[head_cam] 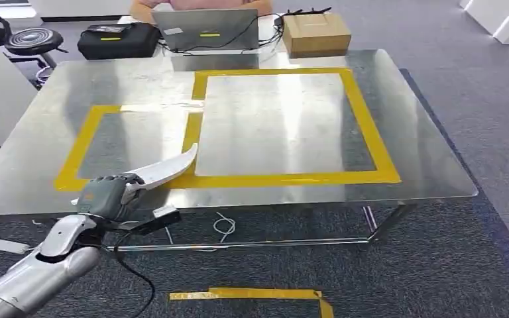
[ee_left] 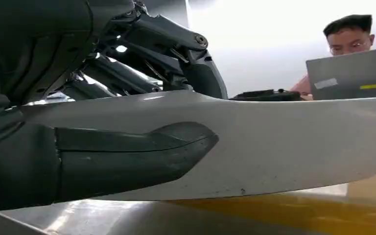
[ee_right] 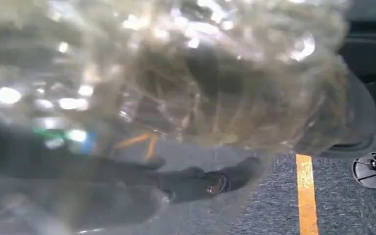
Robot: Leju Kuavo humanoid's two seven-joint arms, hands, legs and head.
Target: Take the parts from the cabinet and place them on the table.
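One white part [head_cam: 168,169], long and curved like a blade, is in the robot's left hand [head_cam: 109,196]. The hand holds it by one end, with the thumb [ee_left: 137,156] on one flat side and the dark fingers [ee_left: 176,54] on the other. The hand is at the near left edge of the shiny metal table [head_cam: 431,165]. The part's free end pokes out over the table and reaches the yellow tape [head_cam: 364,132] between the small marked box on the left and the big one on the right. From the wrist view the part looks just above the table top, but I cannot tell if it touches. The job now, I think, is to set it down. To do that well, the hand should go a bit farther over the table, so the whole part is inside a yellow box and not hanging off the near edge. Then it should go down slowly until the part lies flat, and only then let go. The right hand's view is blurry, with something clear and crinkly close in front, so I cannot tell if that hand holds anything.
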